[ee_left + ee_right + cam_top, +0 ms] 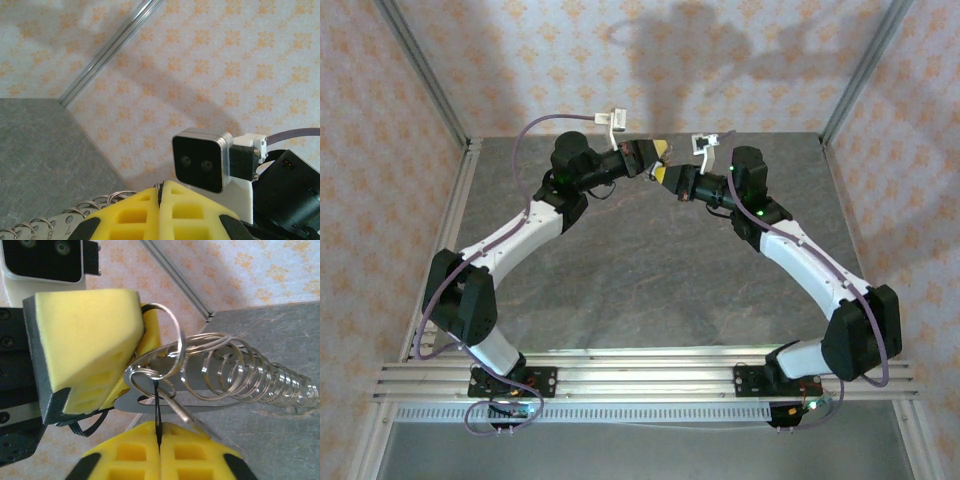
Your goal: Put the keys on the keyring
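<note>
Both grippers meet above the far middle of the table. My left gripper [653,153] [161,187] is shut, its yellow fingers [90,335] pinching the keyring [171,335], a silver wire loop that sticks out past their tips. A row of several more silver rings [250,372] [82,206] hangs on a flat grey plate [220,402] linked to it. My right gripper [667,172] [159,427] is shut on a thin black cord reaching up to a small ring, with a silvery blade slanting beside it.
The grey table [650,290] lies below both grippers. The patterned back wall [225,65] and an aluminium corner post [107,52] stand close behind. The right wrist's camera [202,161] faces my left fingers. A thin black cord loop [85,429] hangs under the left fingers.
</note>
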`<act>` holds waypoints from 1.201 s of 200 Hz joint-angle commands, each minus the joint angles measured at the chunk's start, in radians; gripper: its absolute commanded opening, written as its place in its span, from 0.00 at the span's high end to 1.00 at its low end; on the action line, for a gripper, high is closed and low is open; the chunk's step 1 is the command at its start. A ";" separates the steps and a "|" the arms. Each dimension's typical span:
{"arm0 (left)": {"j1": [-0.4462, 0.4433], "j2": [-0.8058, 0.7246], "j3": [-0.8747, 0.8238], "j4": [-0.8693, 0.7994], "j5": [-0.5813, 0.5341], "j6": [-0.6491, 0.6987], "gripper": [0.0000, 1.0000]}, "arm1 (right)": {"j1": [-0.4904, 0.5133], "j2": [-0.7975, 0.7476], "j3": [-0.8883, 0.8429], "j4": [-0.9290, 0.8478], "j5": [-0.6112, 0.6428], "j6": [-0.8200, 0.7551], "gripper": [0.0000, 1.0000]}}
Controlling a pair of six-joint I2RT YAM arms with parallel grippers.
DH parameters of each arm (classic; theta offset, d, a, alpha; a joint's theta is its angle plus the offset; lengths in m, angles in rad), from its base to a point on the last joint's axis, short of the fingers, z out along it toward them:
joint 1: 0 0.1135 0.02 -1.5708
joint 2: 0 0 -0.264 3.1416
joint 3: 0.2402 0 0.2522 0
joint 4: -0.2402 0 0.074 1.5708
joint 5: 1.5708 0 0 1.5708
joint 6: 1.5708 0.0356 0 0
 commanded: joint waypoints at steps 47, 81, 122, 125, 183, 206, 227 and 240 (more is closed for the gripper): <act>-0.021 -0.058 -0.048 0.131 -0.073 0.004 1.00 | 0.008 -0.179 -0.089 -0.070 0.324 0.081 0.55; -0.022 -0.046 -0.081 0.204 -0.100 -0.016 1.00 | -0.006 -0.305 -0.125 -0.105 0.482 0.106 0.51; -0.023 -0.024 -0.101 0.270 -0.120 -0.035 1.00 | -0.002 -0.304 -0.039 -0.161 0.564 0.162 0.52; -0.023 -0.024 -0.102 0.272 -0.123 -0.036 1.00 | -0.001 -0.302 -0.032 -0.164 0.567 0.165 0.52; -0.025 -0.013 -0.099 0.298 -0.125 -0.056 1.00 | 0.023 -0.276 0.069 -0.194 0.587 0.221 0.56; -0.033 -0.011 -0.092 0.300 -0.124 -0.066 1.00 | 0.023 -0.278 0.094 -0.200 0.577 0.222 0.56; -0.040 -0.019 -0.092 0.287 -0.125 -0.061 1.00 | 0.024 -0.284 0.110 -0.209 0.568 0.214 0.57; -0.043 -0.025 -0.093 0.282 -0.130 -0.056 1.00 | 0.024 -0.289 0.119 -0.217 0.564 0.210 0.57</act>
